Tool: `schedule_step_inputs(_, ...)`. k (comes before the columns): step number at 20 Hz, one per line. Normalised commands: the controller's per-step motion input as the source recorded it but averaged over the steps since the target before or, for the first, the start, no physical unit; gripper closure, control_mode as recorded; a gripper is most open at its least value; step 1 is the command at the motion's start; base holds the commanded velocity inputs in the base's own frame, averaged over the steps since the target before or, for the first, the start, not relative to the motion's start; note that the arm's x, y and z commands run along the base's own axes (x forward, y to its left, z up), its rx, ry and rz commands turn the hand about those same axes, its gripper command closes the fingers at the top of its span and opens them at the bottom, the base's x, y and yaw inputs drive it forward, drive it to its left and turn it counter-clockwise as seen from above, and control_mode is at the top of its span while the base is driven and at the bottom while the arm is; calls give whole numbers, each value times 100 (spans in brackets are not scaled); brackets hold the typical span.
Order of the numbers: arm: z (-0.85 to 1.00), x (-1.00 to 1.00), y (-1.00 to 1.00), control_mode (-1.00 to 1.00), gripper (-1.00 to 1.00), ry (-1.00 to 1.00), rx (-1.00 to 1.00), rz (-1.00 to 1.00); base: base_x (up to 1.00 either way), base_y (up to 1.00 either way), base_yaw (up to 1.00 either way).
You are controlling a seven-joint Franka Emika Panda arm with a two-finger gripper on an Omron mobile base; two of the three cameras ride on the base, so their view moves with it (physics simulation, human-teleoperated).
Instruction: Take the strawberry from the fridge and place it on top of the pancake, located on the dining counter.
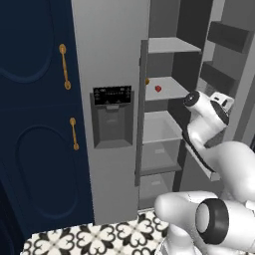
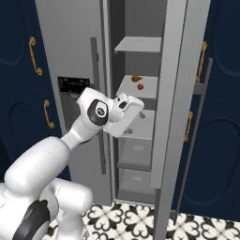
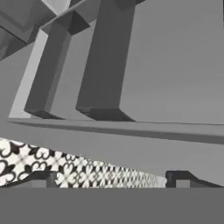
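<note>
Fridge [image 1: 112, 45]: right door open, shelves exposed. Strawberry [image 1: 158, 88]: on the second shelf [image 1: 172, 92] from the top, near its front edge, beside a small orange item [image 2: 136, 78]. Gripper [image 3: 113, 178]: jaws fully spread, holding nothing, below that shelf.

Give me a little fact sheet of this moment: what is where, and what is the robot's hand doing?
fridge: right door swung open, shelves showing
strawberry: on a middle shelf, untouched
small orange item: same shelf, beside the strawberry
gripper: open, holding nothing, below the strawberry's shelf
hand view: looks at the fridge's grey door bins and the patterned floor
cabinets: navy, gold handles, beside the fridge
</note>
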Motion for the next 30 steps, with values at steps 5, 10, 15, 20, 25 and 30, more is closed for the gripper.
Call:
schedule_step_inputs(5,1,-8,100,-100,-100,1,55,1,0,0,0)
schedule_step_inputs(10,-21,-4,100,-100,-100,-1,83,-9,0,0,0)
schedule_step_inputs(15,-28,-67,80,-100,-100,0,71,-27,0,0,0)
schedule_step_inputs(20,-16,-97,31,-100,-100,-1,19,-30,0,0,0)
schedule_step_inputs(25,11,-38,40,-100,-100,10,-34,-34,0,0,0)
schedule_step_inputs(30,-10,-5,-4,-100,-100,6,-16,-8,0,0,0)
